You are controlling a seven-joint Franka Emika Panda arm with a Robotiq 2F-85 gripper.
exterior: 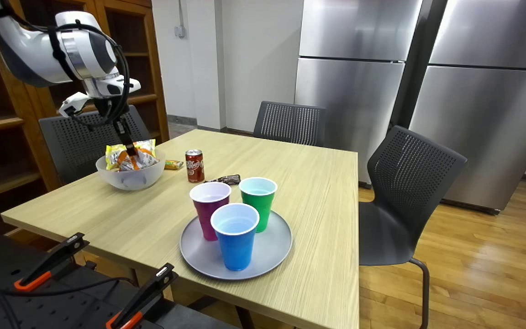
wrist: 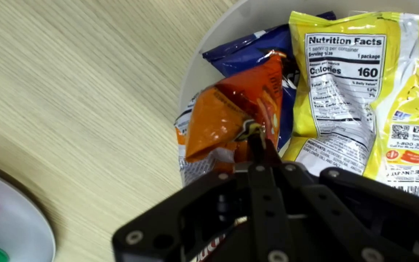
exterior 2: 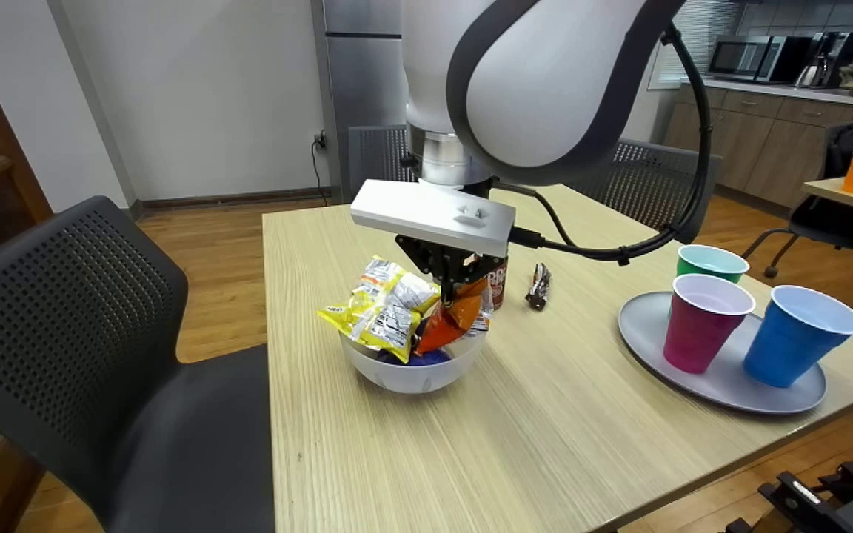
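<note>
My gripper (wrist: 258, 142) is shut on an orange snack bag (wrist: 216, 120), which is pinched and creased at the fingertips. The gripper (exterior 2: 449, 297) points down over a white translucent bowl (exterior 2: 404, 379). The orange bag (exterior 2: 450, 329) is at or just above the bowl's rim; whether it rests on anything is hard to tell. A yellow bag (wrist: 340, 109) sits beside it in the bowl and also shows in an exterior view (exterior 2: 378, 311). A dark blue bag (wrist: 246, 51) lies lower in the bowl, partly hidden. The bowl (exterior: 130, 179) stands near the table's edge.
A red soda can (exterior: 195, 165), a dark wrapped bar (exterior: 226, 179) and a small yellow packet (exterior: 173, 164) lie near the bowl. A grey plate (exterior: 272, 246) holds purple (exterior: 208, 214), green (exterior: 263, 205) and blue (exterior: 235, 246) cups. Chairs (exterior: 400, 183) surround the table.
</note>
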